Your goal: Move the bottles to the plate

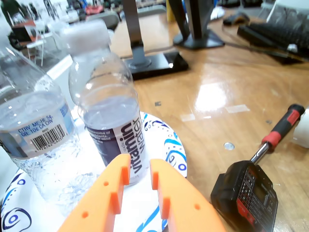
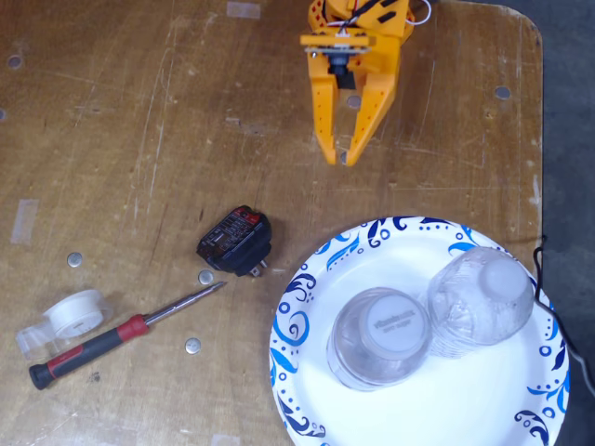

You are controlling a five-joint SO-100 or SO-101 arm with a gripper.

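Wooden table (image 2: 139, 139), jaws shut, empty

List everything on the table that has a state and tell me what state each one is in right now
vitaminwater bottle: upright on the plate, capped.
other bottle: upright on the plate, capped, touching the vitaminwater one.
plate: flat on the table, holding both bottles.
gripper: shut, empty, off the plate.
screwdriver: lying flat.
tape roll: lying flat.
black adapter: lying unplugged.

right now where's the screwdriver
In the fixed view the screwdriver lies lower left on the table, between the tape roll and the black adapter.
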